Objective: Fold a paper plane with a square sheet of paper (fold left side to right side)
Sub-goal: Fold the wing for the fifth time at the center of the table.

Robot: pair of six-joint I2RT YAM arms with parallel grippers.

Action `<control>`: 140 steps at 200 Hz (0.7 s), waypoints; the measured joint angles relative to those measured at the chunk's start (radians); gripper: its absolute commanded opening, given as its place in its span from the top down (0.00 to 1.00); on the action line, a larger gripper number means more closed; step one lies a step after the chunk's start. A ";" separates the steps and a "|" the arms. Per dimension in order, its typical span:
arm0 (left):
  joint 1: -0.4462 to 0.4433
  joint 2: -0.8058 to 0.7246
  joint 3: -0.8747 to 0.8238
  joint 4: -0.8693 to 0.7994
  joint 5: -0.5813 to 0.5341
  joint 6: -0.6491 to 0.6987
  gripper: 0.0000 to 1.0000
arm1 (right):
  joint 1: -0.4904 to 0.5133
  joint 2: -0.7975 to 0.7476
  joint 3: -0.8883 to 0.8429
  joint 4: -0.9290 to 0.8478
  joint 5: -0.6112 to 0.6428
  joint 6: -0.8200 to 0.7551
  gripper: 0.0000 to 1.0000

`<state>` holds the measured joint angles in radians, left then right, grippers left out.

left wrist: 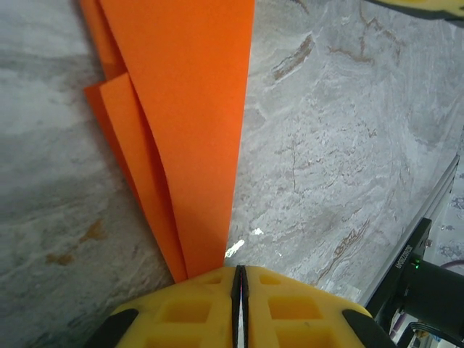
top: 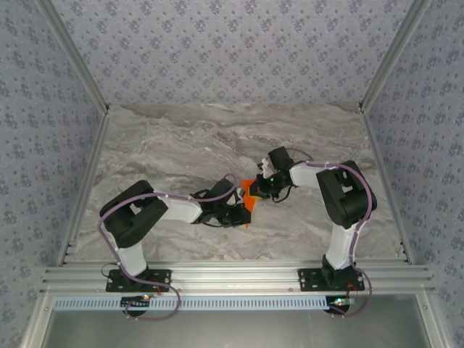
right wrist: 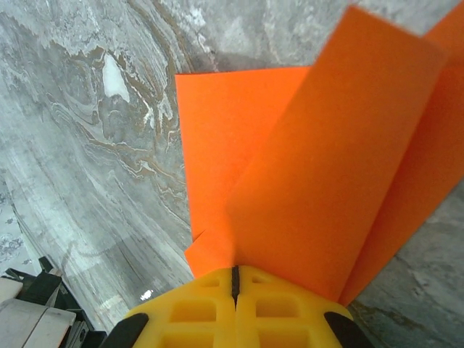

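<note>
Setting: a grey marbled table boxed in by patterned walls, with an aluminium rail along the near edge where both arms are bolted.

Orange sheet: the orange sheet is near the middle of the table, a little to the right. It sits between the two claws and is partly hidden by them from above. It is already folded into overlapping panels, not a flat square.

Left claw: the left claw reaches in from the left at the sheet's near end. In its own camera the left claw has its yellow pads pressed together, leaving only a thin dark seam. The sheet narrows to a point right at the tips, its layers fanning away over the table. It does not look nipped there, as it runs under the left pad, not into the seam.

Right claw: the right claw comes in from the right at the sheet's far end. Up close the right claw is closed tight, pads together. The sheet comes out of the tips, one panel rising towards the camera and another lying flat on the table.

Claws: close together, one at each end of the sheet.
</note>
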<state>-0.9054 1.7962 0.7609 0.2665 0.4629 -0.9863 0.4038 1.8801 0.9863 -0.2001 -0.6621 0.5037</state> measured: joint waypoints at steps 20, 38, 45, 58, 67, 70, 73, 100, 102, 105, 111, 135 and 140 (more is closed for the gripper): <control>0.000 -0.001 -0.009 0.018 -0.002 -0.010 0.89 | -0.014 0.012 0.019 -0.011 0.000 -0.014 1.00; 0.000 -0.001 -0.016 0.034 -0.003 -0.021 0.89 | -0.028 0.025 0.036 -0.018 -0.004 -0.027 1.00; 0.000 -0.001 -0.019 0.040 -0.003 -0.025 0.89 | -0.033 0.031 0.043 -0.023 -0.008 -0.031 1.00; 0.000 -0.001 -0.023 0.049 -0.003 -0.030 0.90 | -0.040 0.041 0.056 -0.032 -0.015 -0.042 1.00; 0.000 -0.001 -0.025 0.054 -0.003 -0.035 0.90 | -0.047 0.050 0.066 -0.037 -0.023 -0.049 1.00; 0.000 -0.001 -0.025 0.054 -0.003 -0.036 0.90 | -0.049 0.052 0.070 -0.038 -0.024 -0.050 1.00; 0.000 -0.001 -0.025 0.055 -0.003 -0.037 0.90 | -0.051 0.056 0.074 -0.038 -0.026 -0.053 1.00; 0.000 -0.001 -0.027 0.059 -0.003 -0.037 0.90 | -0.095 0.091 0.129 -0.019 -0.004 -0.071 1.00; 0.000 -0.001 -0.027 0.059 -0.003 -0.037 0.90 | -0.100 0.094 0.133 -0.017 -0.002 -0.072 1.00; 0.000 -0.001 -0.027 0.059 -0.003 -0.037 0.90 | -0.107 0.099 0.141 -0.013 0.002 -0.073 1.00; 0.000 -0.001 -0.027 0.059 -0.003 -0.037 0.90 | -0.119 0.107 0.153 -0.009 0.009 -0.076 1.00; 0.000 -0.001 -0.027 0.060 -0.003 -0.037 0.90 | -0.151 0.132 0.186 0.010 0.015 -0.084 1.00; 0.000 -0.001 -0.028 0.061 -0.003 -0.037 0.90 | -0.154 0.134 0.188 0.013 0.015 -0.084 1.00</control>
<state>-0.9051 1.7954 0.7326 0.3275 0.4599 -1.0233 0.2497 2.0144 1.1744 -0.1871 -0.6472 0.4194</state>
